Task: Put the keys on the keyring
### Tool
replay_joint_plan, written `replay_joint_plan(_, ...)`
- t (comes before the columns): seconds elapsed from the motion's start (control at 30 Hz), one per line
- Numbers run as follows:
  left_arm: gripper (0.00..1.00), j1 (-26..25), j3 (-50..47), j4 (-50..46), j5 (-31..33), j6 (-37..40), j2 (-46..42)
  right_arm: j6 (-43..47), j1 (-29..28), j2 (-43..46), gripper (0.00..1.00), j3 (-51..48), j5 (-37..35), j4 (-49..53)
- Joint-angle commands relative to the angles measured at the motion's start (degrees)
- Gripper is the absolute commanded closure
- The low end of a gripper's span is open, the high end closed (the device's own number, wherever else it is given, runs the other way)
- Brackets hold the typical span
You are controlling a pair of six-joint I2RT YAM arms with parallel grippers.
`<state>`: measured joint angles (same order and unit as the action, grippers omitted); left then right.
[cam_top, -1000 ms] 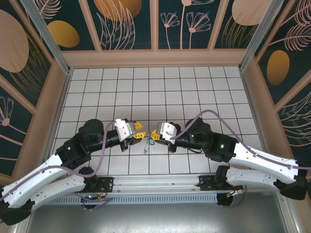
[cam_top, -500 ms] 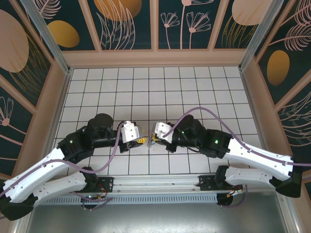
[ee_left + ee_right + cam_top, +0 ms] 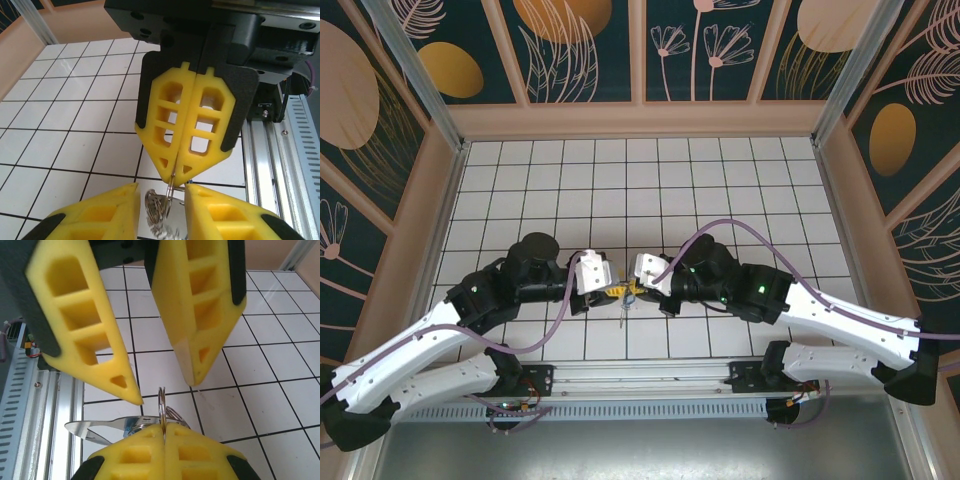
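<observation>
The right gripper [image 3: 164, 426] is clamped tight on the keyring [image 3: 162, 401], holding the thin wire loop upright on edge above the white tiled table [image 3: 260, 405]. The left gripper [image 3: 161, 192] faces it tip to tip, its jaws apart and straddling the ring's coils with no clear touch. The key [image 3: 92, 428], if that silver blade is it, juts sideways just beside the ring; I cannot tell whether it is threaded on. If the left jaws close off-centre, they could twist the ring out of that narrow pinch. They could also knock the key down onto the tiles. The opposing tips are close enough to collide.
</observation>
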<state>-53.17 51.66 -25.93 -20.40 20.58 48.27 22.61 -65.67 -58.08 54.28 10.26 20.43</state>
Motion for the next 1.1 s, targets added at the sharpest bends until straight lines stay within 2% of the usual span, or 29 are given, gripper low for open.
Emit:
replay_joint_plan(0.0,0.72,-0.18,-0.56,1.24,-0.25,0.79,-0.19,1.03,0.23,0.22,1.0,2.05,1.88,-1.44)
replay_joint_plan(0.43,0.75,-0.26,-1.84,0.71,1.69,1.92,0.86,1.4,0.21,-0.01,1.0,2.17,3.44,-2.08)
replay_joint_plan(0.57,0.85,-0.19,-1.81,0.8,1.11,2.1,1.12,1.59,0.2,-0.01,1.0,1.93,3.63,-2.4)
replay_joint_plan(0.63,0.99,-0.2,-2.08,1.22,0.66,2.02,1.12,1.63,0.25,-0.13,1.0,1.91,3.45,-2.47)
replay_joint_plan(0.83,1.0,-0.26,-5.28,7.52,-1.63,-1.83,-1.49,1.29,-0.05,-0.06,1.0,0.89,-0.88,-3.63)
replay_joint_plan(0.97,1.0,-0.22,-9.61,15.8,-2.42,-6.61,-5.95,-1.03,-0.07,2.76,0.85,-3.24,0.68,-8.39)
replay_joint_plan(1.07,1.0,-0.23,-12.27,20.41,-3.92,-9.28,-8.69,-2.26,-0.07,4.31,0.81,-5.34,1.28,-10.91)
